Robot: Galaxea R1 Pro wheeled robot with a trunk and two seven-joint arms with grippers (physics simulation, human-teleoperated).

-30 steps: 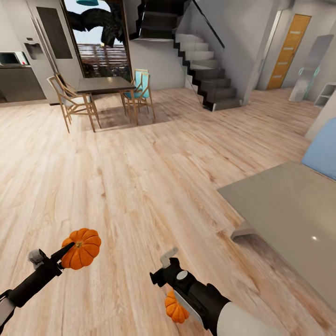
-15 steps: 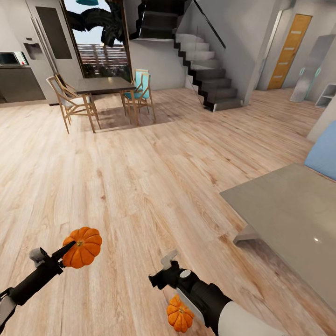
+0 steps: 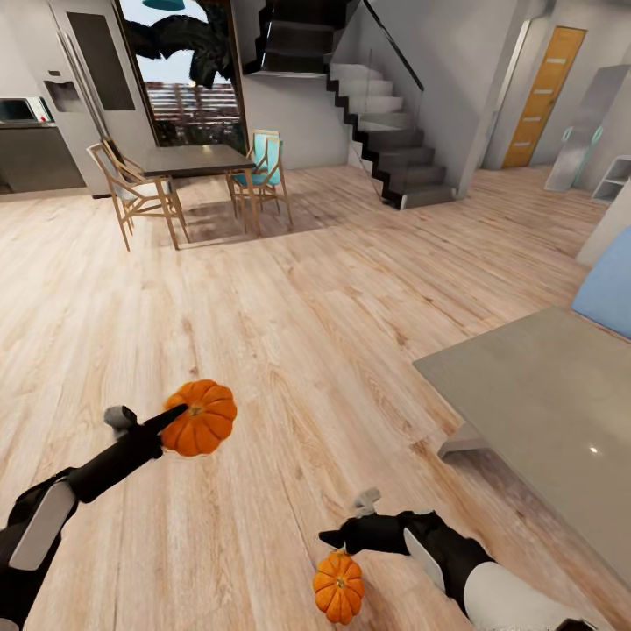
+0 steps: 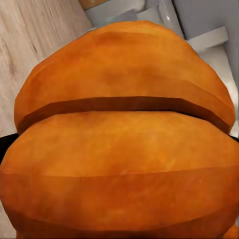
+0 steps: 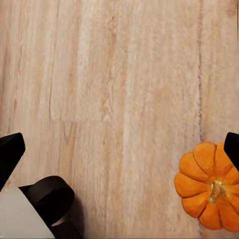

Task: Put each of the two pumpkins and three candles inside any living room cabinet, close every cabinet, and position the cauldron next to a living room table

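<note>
Two pumpkins were in play. Head view: the left gripper pinched one pumpkin across its middle, held above the wood floor; a grip that far off centre could let it slip during travel. The second pumpkin sat on the floor just near of the right gripper; contact unclear.

Left wrist view: the held pumpkin sat hard against the lens.

Right wrist view: jaws stood spread, empty, over the floor, the loose pumpkin beside one fingertip, off centre. Closing there would likely nudge it away.
</note>
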